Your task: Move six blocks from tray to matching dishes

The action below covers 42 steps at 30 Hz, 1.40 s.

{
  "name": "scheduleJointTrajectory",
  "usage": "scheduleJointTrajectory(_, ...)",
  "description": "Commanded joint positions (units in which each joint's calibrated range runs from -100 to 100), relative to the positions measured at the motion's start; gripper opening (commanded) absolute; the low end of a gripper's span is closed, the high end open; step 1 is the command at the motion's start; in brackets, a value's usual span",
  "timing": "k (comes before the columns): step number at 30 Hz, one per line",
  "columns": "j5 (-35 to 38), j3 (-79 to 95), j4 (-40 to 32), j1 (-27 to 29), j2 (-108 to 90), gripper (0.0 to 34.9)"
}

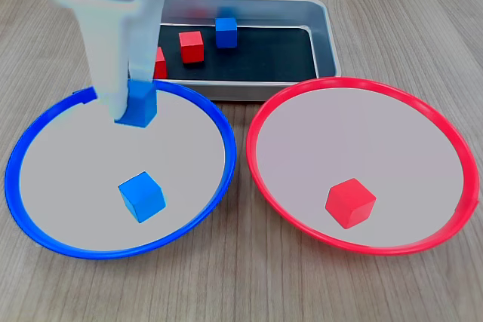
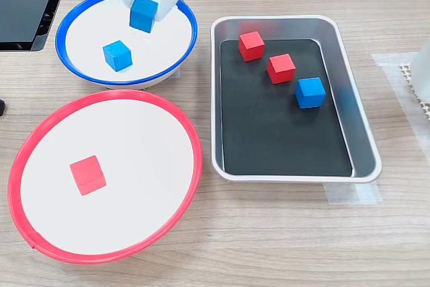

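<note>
Holding a small blue cube between its two white fingers, the claw hangs over the far side of the big round dish with the blue rim. The claw is closed just enough to pinch the cube. Another blue cube lies flat in that dish, near its middle. On the first exterior view's right, the round dish with the red rim has one red cube in it. Behind both dishes sits the silver metal tray with a black bottom. Two red cubes and one blue cube are in the tray. Everything rests on the pale wooden bench.
</note>
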Motion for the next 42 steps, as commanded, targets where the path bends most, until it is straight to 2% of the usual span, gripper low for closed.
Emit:
scheduleJointTrajectory(1, 2.6, 0.4, -4.7, 0.4, 0.7, 13.7)
scheduleJointTrajectory(3, 3.3, 1.9, -5.1, 0.5, 0.1, 21.2)
scheduleJointTrajectory(4, 3.4, 3.1, -5.3, 0.7, -0.9, 22.8)
scheduleJointTrajectory(5, 3.5, 4.6, -5.2, 0.8, -2.4, 22.1)
scheduleJointTrajectory(8, 4.4, 9.9, -4.1, 0.9, -8.0, 19.3)
scheduleJointTrajectory(9, 4.9, 11.2, -3.7, 0.9, -9.4, 16.3)
scheduleJointTrajectory(10, 5.8, 13.7, -2.8, 0.9, -12.0, 5.9)
scheduleJointTrajectory(11, 7.0, 16.9, -0.5, 1.1, -15.5, 0.4)
scheduleJointTrajectory(15, 12.6, 27.4, 8.9, 3.2, -25.7, 0.2)
scheduleJointTrajectory(18, 16.2, 36.4, 10.3, 5.9, -31.3, 0.2)
scheduleJointTrajectory(19, 16.8, 39.2, 9.3, 6.7, -32.5, 0.5)
scheduleJointTrajectory(22, 17.9, 45.4, 5.8, 9.1, -33.5, 9.9)
scheduleJointTrajectory(25, 19.3, 48.5, 1.5, 9.7, -32.0, 16.5)
scheduleJointTrajectory(27, 20.5, 50.5, -2.0, 9.7, -30.5, 17.9)
scheduleJointTrajectory(33, 23.1, 54.7, -7.1, 9.4, -27.8, 17.6)
scheduleJointTrajectory(36, 24.0, 55.9, -8.8, 9.4, -27.2, 16.4)
scheduleJointTrajectory(42, 25.1, 55.6, -8.5, 9.6, -25.6, 14.4)
